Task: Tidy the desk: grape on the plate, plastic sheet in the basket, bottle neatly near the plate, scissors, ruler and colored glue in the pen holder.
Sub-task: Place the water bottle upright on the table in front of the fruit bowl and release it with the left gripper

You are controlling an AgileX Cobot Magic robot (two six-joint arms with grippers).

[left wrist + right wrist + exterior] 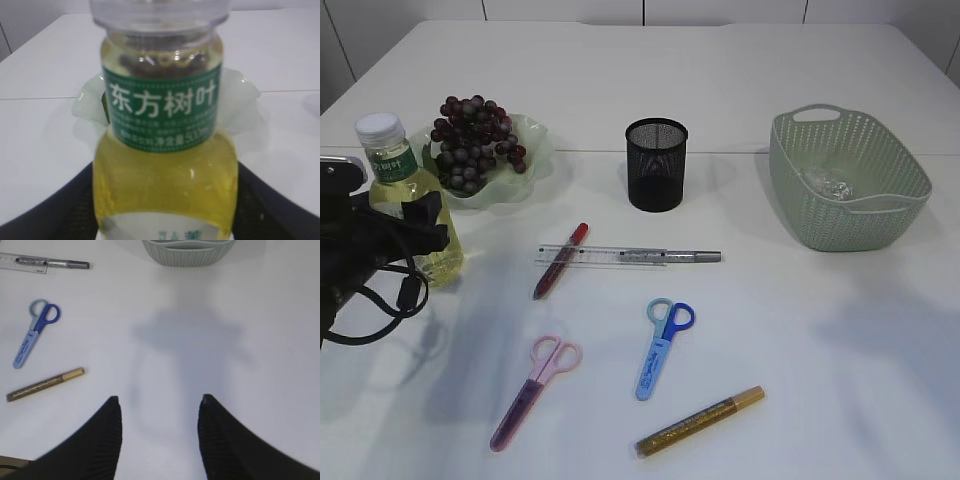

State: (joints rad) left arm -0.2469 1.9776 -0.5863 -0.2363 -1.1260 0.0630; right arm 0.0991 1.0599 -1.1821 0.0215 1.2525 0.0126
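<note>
The bottle (pixel 405 195) stands upright near the left edge of the bench (pixel 820 330), just in front of the plate (pixel 525 165), its white cap on and yellow liquid filling it under a green label. The left pincer (pixel 415 225) sits around the bottle's lower body; in the left wrist view the bottle (pixel 162 150) fills the frame with a dark finger low on either side of it (pixel 60 210), and no gap shows between finger and bottle on either side, so the jaws are closed on it. The grape (pixel 470 140) bunch lies on the plate, toward the far left corner of the bench (the plate's wavy rim also shows behind the bottle in the left wrist view).

Toward the middle, the black mesh pen holder (pixel 656 163) stands upright, with nothing showing above its rim. In front of it the clear ruler (pixel 605 255) lies crosswise, a red-capped glue pen (pixel 560 262) slanting across its left end and a silver pen (pixel 685 256) along its right end. Nearer the front edge lie the blue scissors (pixel 662 345), the pink scissors (pixel 532 390) and a gold glue pen (pixel 700 422), all apart from one another.

The green basket (pixel 845 215) sits near the right edge, with the crumpled plastic sheet (pixel 830 183) inside.

The right pincer (pixel 159 437) hangs over bare bench, its jaws spread and holding nothing.
</note>
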